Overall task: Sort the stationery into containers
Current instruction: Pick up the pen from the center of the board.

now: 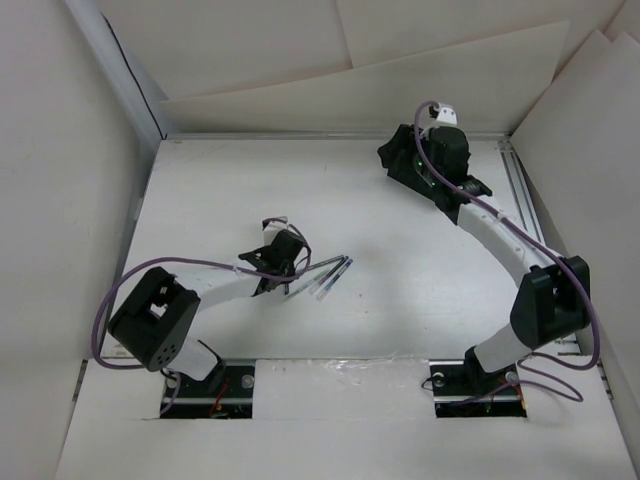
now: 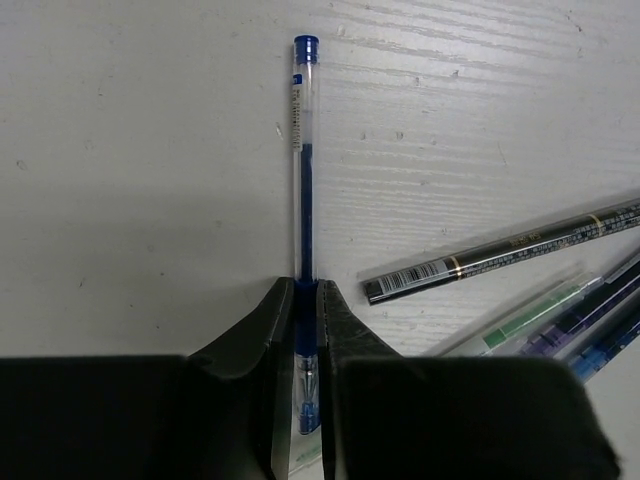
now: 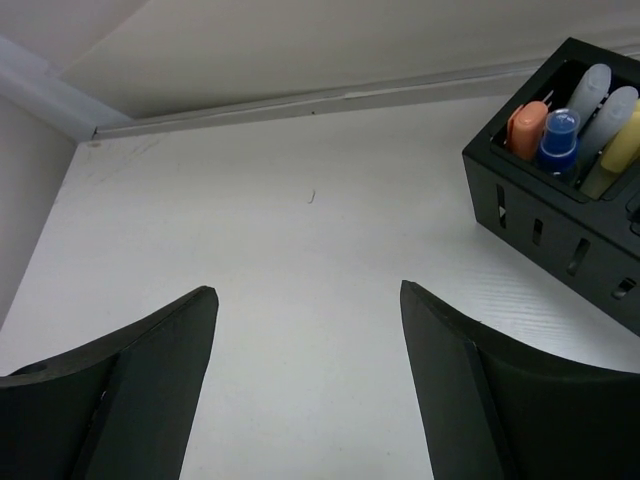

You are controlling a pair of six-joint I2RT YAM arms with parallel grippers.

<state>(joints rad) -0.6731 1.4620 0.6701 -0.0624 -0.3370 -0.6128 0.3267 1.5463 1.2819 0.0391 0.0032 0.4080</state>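
My left gripper (image 2: 305, 287) is shut on the lower part of a clear pen with blue ink and a blue cap (image 2: 304, 150), which lies on the white table pointing away from me. From above, the left gripper (image 1: 287, 256) sits left of centre with loose pens (image 1: 331, 275) just to its right. In the left wrist view these are a black patterned pen (image 2: 500, 258), a green one (image 2: 541, 306), a purple one (image 2: 592, 309) and a blue one (image 2: 612, 345). The black organiser box (image 3: 560, 225) holds orange-capped (image 3: 526, 130), blue (image 3: 558, 142), pale (image 3: 598, 92) and yellow (image 3: 624, 156) markers. My right gripper (image 3: 306, 290) hangs open and empty to its left.
White walls enclose the table (image 1: 400, 300) on the left, back and right, with a metal rail (image 1: 524, 195) along the right side. The right arm (image 1: 500, 235) stretches to the back right corner.
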